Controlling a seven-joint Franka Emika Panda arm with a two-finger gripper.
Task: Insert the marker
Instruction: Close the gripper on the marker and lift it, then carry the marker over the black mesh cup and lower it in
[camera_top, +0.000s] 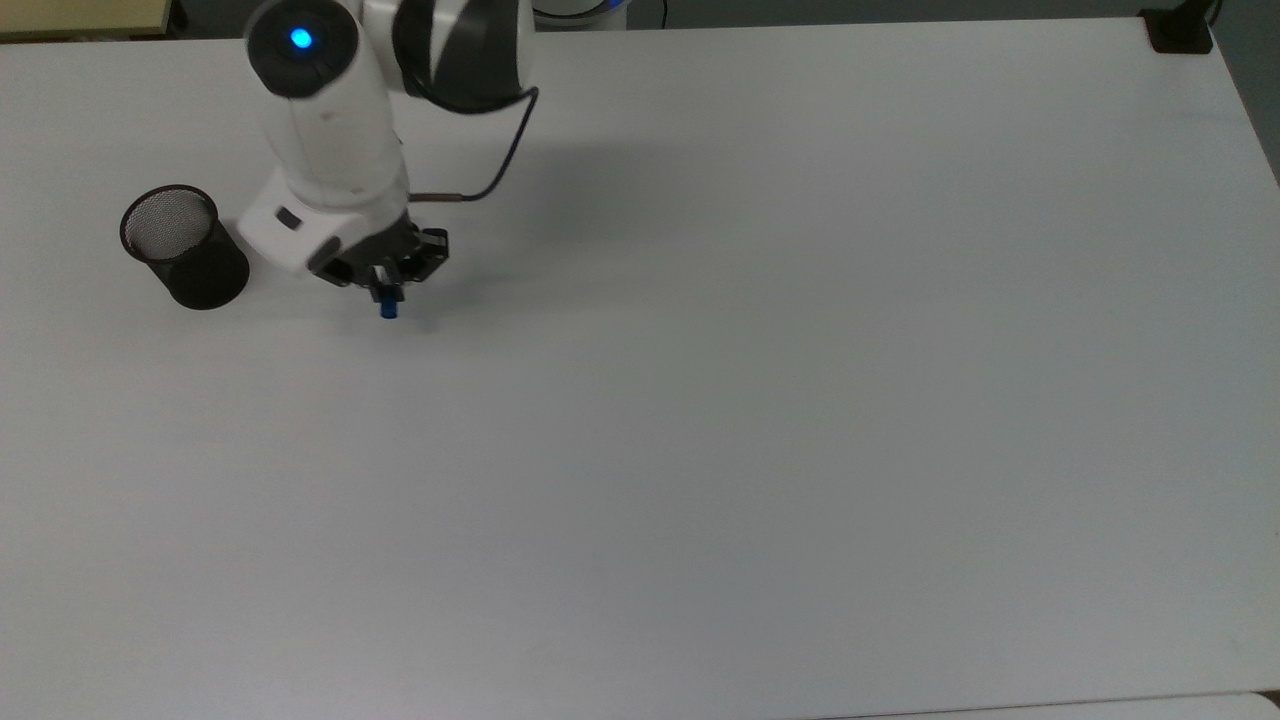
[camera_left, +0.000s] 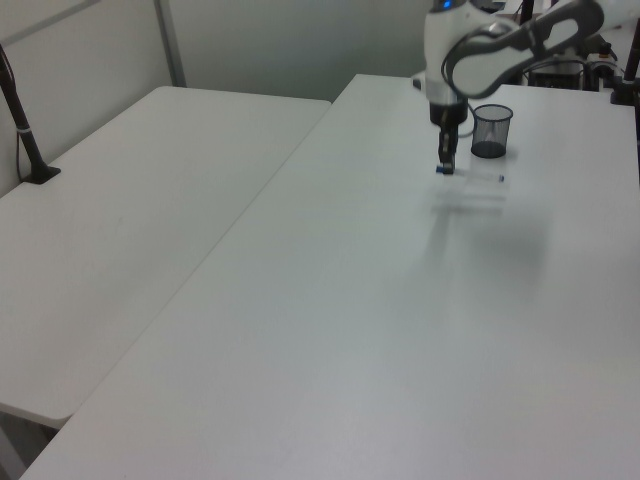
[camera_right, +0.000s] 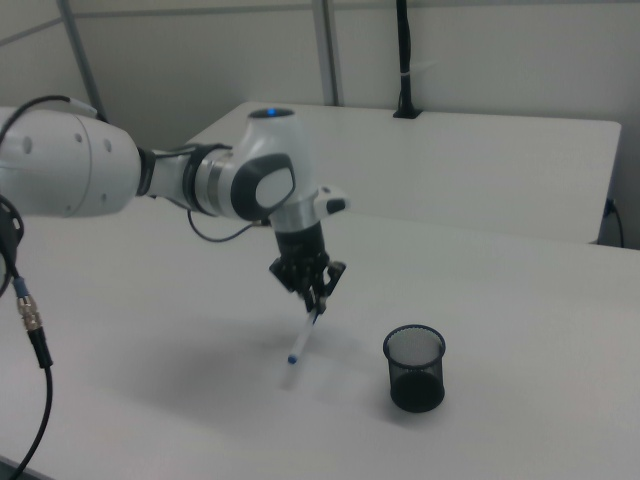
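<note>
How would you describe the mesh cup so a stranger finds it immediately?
Start at the wide white table, then look near the top view's left edge, beside the white robot arm. There stands the round black wire-mesh cup, upright and open-topped, the table's one dark container.

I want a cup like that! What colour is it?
The mesh cup is black, with see-through mesh walls. It shows best in the right view.
</note>
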